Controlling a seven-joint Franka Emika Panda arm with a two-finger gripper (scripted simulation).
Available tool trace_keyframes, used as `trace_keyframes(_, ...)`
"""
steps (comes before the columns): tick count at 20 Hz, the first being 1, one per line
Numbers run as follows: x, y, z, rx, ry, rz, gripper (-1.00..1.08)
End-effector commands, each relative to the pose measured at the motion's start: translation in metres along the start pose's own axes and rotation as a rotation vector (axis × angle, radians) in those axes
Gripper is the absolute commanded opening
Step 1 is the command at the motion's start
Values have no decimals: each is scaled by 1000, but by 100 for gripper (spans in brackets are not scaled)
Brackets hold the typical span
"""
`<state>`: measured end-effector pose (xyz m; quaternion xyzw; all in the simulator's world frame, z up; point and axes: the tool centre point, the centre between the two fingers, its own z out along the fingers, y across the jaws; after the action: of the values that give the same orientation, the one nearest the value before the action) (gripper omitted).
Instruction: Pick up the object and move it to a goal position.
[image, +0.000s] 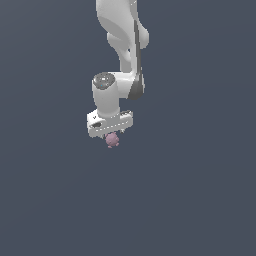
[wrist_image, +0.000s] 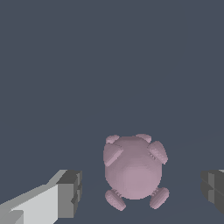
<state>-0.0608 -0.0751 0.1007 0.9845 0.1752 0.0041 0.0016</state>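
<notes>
I am hovering my gripper (wrist_image: 140, 192) wide open over the pink knobbed lump (wrist_image: 133, 171), which is sitting between my fingers (wrist_image: 70, 193), touching neither. I am holding nothing. I judge that closing, lifting and carrying to the goal are all left.
</notes>
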Motion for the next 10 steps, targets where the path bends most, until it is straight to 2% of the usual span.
trace_keyframes(1,-8,2,5,2,-3,-21,100)
trace_keyframes(10,-16,4,11,5,-7,-39,100)
